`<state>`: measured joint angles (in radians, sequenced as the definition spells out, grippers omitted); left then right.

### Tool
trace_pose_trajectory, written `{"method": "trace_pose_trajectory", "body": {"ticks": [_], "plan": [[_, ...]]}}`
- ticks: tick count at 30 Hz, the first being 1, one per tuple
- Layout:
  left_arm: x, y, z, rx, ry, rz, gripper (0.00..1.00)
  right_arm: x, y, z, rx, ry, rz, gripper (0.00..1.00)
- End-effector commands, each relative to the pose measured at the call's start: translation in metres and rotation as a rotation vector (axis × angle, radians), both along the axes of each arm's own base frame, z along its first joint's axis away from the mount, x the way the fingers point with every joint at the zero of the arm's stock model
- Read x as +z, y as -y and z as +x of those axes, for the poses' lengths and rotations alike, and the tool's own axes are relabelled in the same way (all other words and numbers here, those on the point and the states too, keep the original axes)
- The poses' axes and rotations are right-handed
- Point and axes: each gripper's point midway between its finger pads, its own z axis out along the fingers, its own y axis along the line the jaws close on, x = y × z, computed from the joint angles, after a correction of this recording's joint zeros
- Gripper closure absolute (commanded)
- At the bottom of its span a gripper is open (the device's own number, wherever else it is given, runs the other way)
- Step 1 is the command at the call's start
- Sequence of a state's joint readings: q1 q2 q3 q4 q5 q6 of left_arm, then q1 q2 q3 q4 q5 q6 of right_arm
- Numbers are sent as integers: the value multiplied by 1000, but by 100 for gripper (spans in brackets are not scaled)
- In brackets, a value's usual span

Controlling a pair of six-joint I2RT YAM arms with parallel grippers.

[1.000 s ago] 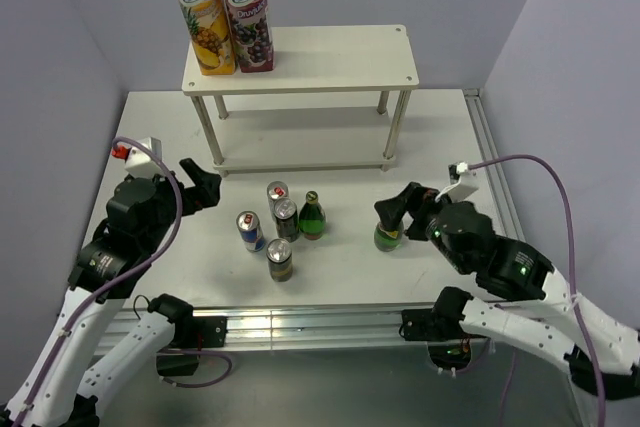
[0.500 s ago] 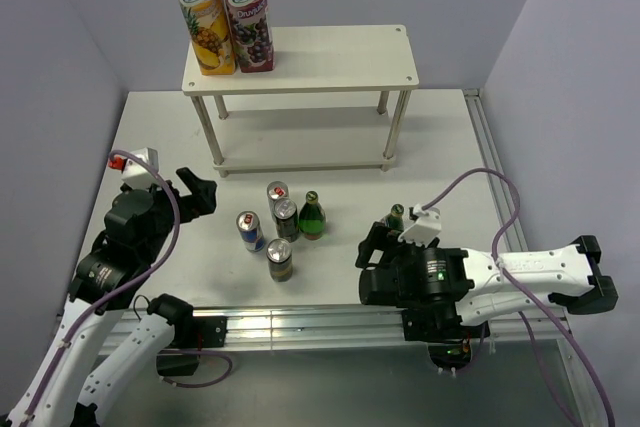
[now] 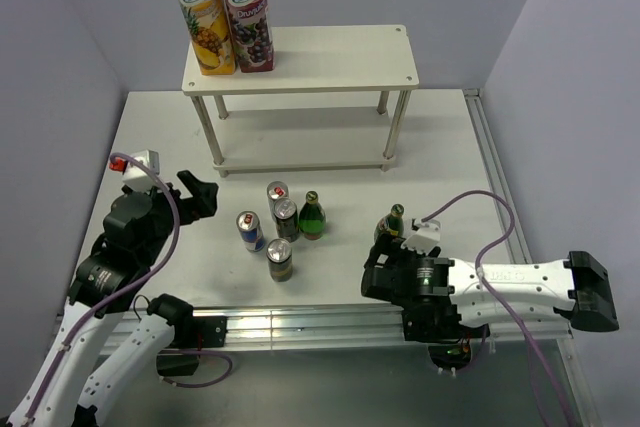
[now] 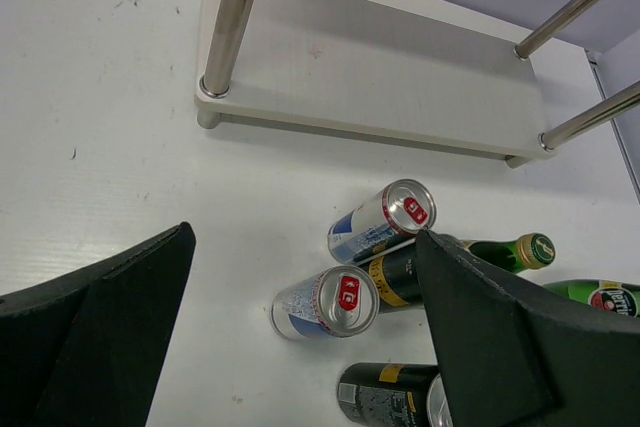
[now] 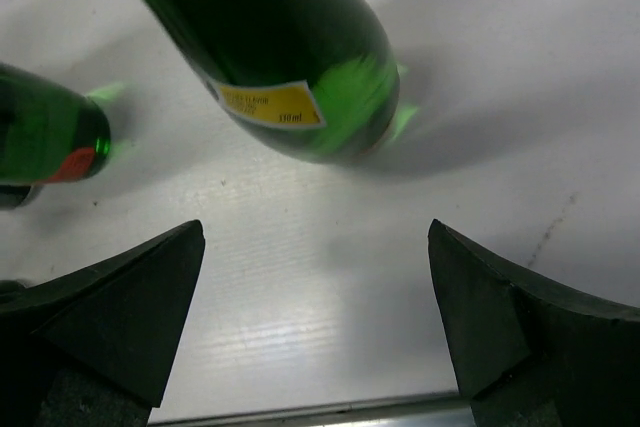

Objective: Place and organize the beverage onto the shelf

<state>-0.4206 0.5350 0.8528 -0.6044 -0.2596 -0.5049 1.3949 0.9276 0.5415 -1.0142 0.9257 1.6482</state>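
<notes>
Worktop [image 3: 440,147]: six drinks are carried here, none yet shelved, all grouped between the shelf and the arm bases.
Shelf [image 3: 330,55]: it is stood at the far side of the worktop. Most of its top board is bare, and nothing can be seen on its lower board [image 3: 300,154].
Right arm [image 3: 500,285]: it is laid low along the near edge. The right jaws are spread wide with nothing held, and one green bottle sits just beyond the fingertips rather than between them.
Left arm [image 3: 125,242]: it is held over the near left of the worktop. The left jaws are spread wide and empty, with the cans seen past them.
Juice cartons: a yellow one [image 3: 203,17] and a purple one [image 3: 248,12] are stood upright, side by side, at the left end of the top board. This part is judged done.
Green bottles: one [image 3: 390,224] is upright just beside the right jaws, the other [image 3: 312,216] upright beside the cans. Both are left to be shelved.
Cans: four [image 3: 277,193] [image 3: 286,218] [image 3: 250,231] [image 3: 280,260] are clustered upright on the worktop, untouched.
Progress: two of eight drinks are placed, so the task is judged to be at an early stage, with a bottle pickup by the right arm likely in hand.
</notes>
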Motion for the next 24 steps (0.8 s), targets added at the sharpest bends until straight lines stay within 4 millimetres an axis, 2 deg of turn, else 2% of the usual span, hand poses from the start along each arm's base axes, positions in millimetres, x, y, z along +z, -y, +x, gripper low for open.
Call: {"method": "trace_pose_trajectory", "body": {"ticks": [1, 9, 16, 24], "plan": [[12, 3, 0, -27, 54, -2, 1, 10, -29, 20, 60, 79, 106, 0], [15, 4, -2, -40, 66, -8, 1, 12, -45, 44, 16, 95, 35, 0], [16, 5, -5, -53, 79, -10, 1, -3, -24, 50, -111, 78, -41, 0], [16, 9, -5, -78, 78, -7, 1, -18, -18, 64, -175, 85, -93, 0]]}}
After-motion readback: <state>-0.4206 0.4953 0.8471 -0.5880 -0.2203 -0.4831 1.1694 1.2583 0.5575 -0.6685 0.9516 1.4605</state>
